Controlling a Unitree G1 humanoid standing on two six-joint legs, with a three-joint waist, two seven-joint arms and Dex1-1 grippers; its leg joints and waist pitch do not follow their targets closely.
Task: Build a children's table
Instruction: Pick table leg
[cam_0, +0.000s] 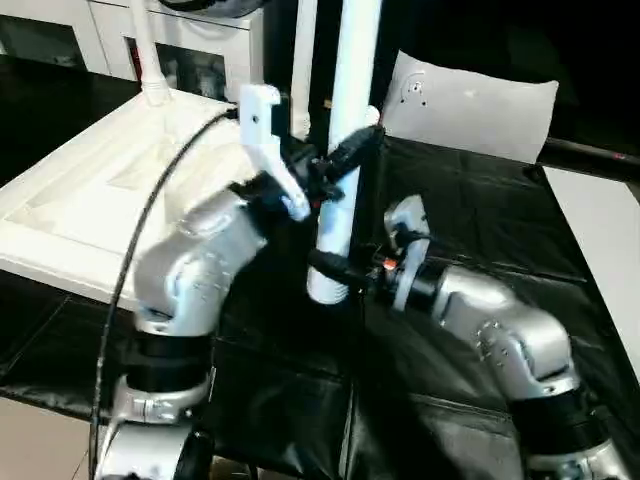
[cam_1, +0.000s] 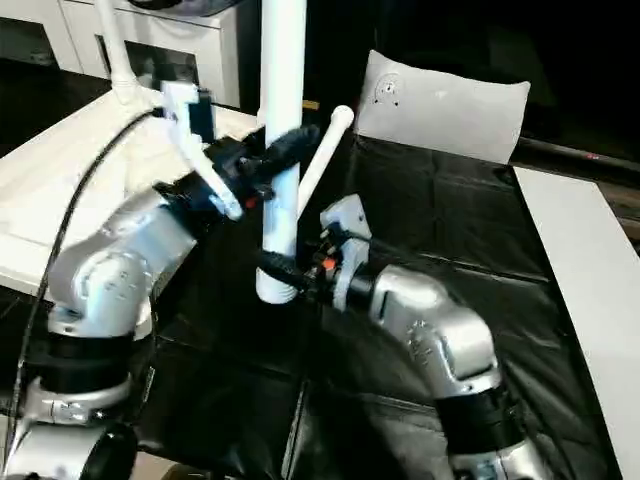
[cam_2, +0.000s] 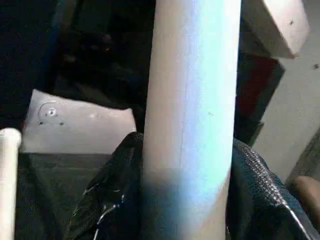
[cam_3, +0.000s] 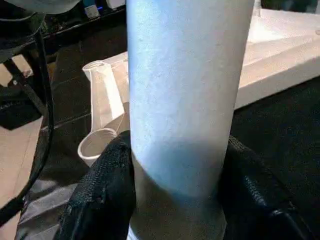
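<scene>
holding one white leg (cam_1: 280, 150) upright over the black mat (cam_1: 470, 220) with both grippers. my left gripper (cam_1: 285, 150) is clamped on it midway up, black fingers (cam_2: 265, 200) pressed to either side. my right gripper (cam_1: 280, 272) grips just above the leg's bottom end, jaws closed on it too. tabletop (cam_0: 90, 190) lies underside up to my left, on the mat's far left part, with two legs (cam_0: 148, 55) already standing in its far corner sockets. another leg (cam_1: 322, 150) leans slanted right behind the held one, close enough to crowd it. white pillow-like slab (cam_1: 445, 105) sits further back on the right. white cabinet (cam_0: 190, 40) is behind the tabletop. a black cable (cam_0: 150, 230) loops across my left forearm.
</scene>
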